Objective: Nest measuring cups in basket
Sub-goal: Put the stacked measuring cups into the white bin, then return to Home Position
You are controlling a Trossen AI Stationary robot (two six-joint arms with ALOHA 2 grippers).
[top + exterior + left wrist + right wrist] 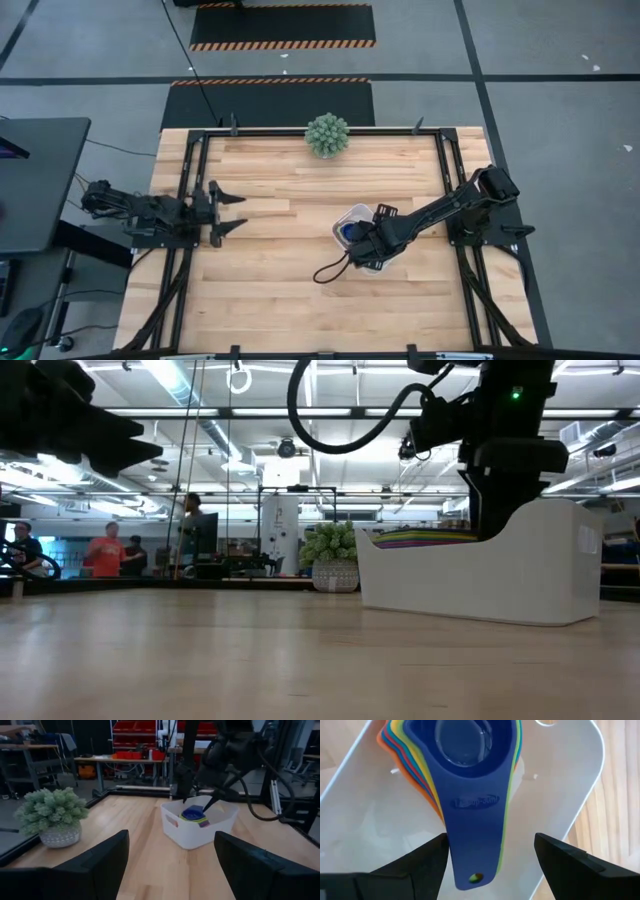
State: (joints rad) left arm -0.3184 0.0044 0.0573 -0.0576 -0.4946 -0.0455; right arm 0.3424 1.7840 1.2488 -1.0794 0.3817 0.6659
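The white basket [192, 827] stands right of the table's middle. Inside it lies a nested stack of measuring cups [470, 770]: a dark blue one on top, with yellow, green, red and orange rims showing under it. Their handles point toward my right gripper [490, 855]. That gripper hangs open over the basket, slanting down, with a finger on either side of the dark blue handle [475, 830] and above it. My left gripper [235, 212] waits open and level at the table's left side, far from the basket.
A green spiky ball plant in a pot [327, 134] stands at the middle of the far edge. A black cable loop [330, 272] hangs from the right arm on the near side of the basket. Bare wood [280, 260] lies between the two arms.
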